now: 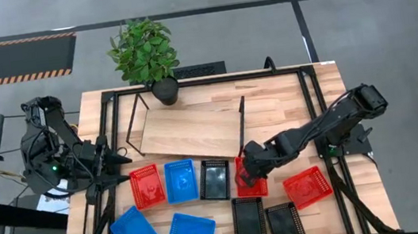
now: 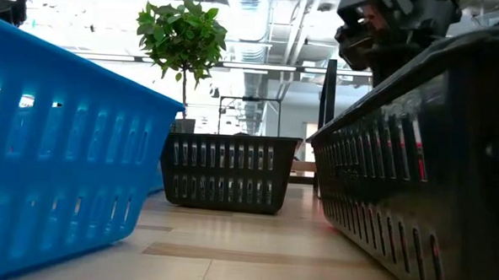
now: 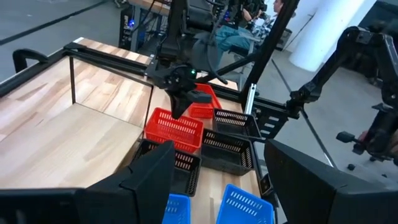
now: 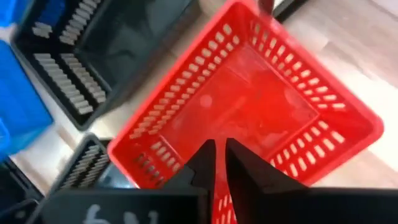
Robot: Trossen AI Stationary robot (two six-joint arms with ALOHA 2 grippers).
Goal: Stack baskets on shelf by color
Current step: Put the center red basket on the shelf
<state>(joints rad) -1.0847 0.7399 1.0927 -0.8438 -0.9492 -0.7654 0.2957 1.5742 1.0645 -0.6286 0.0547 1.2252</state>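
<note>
**Ana:** On the shelf [image 1: 186, 129] itself, how many baskets do you count?

**Ben:** None. From above its light board lies bare, with the potted plant [image 1: 145, 53] just behind it. All nine baskets are on or over the tabletop [image 1: 286, 95] in front of the shelf.

**Ana:** So nothing is stacked yet?

**Ben:** Not that I can see. A red basket [image 1: 145, 185], a blue basket [image 1: 179, 180] and a black basket [image 1: 215, 179] sit side by side just before the shelf's front edge. Two more blue baskets [image 1: 134, 232] lie nearer the front, two more black baskets [image 1: 249, 219] beside them, and a loose red basket [image 1: 307, 186] lies to the right.

**Ana:** And the ninth?

**Ben:** That is the red basket [image 4: 249, 118] under the right pincer. The right pincer [image 4: 219, 163] has its fingers nearly shut above the basket, pinching nothing. The basket is by the shelf's right end frame; I cannot tell whether it is clear of the tabletop.

**Ana:** The other arm?

**Ben:** The left pincer [image 1: 116, 165] waits at the left edge of the tabletop, fingers spread apart, holding nothing.

**Ana:** How far along, then?

**Ben:** Barely begun, I would judge. No basket is in hand, and all nine have yet to reach the shelf in their three color stacks.
</note>
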